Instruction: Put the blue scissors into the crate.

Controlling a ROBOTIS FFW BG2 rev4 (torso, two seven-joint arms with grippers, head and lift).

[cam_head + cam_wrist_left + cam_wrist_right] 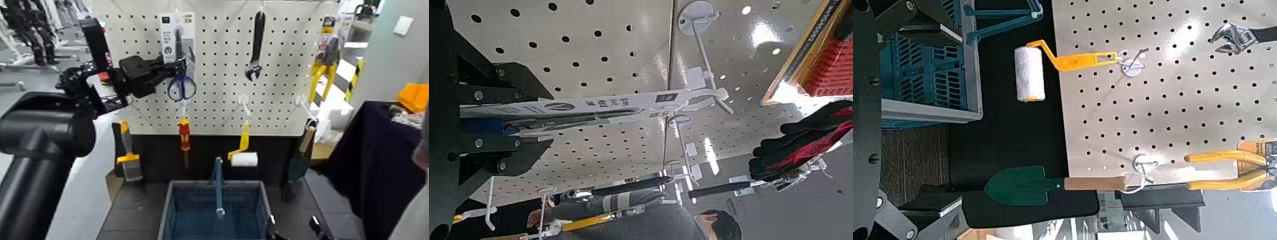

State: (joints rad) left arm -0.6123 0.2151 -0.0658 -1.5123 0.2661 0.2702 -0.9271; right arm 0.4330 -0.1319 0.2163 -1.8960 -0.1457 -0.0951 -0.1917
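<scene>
The blue scissors (182, 85), fixed to a tall white card, hang on a hook of the white pegboard (281, 96). My left gripper (170, 67) reaches in from the left and is shut on the card at its lower part. In the left wrist view the card (629, 102) runs edge-on between the black fingers (499, 85), with the blue handles (487, 127) pinched inside. The blue-grey crate (175, 210) with its blue handle bar (218, 185) stands on the table below. My right gripper (316, 227) waits low by the crate's right front corner.
On the pegboard hang a black wrench (256, 45), yellow pliers (323, 70), a red-and-yellow screwdriver (184, 137), a yellow-handled paint roller (244, 157), a scraper (129, 159) and a green trowel (299, 163). A dark-draped table (376, 166) with an orange bin (415, 97) stands at the right.
</scene>
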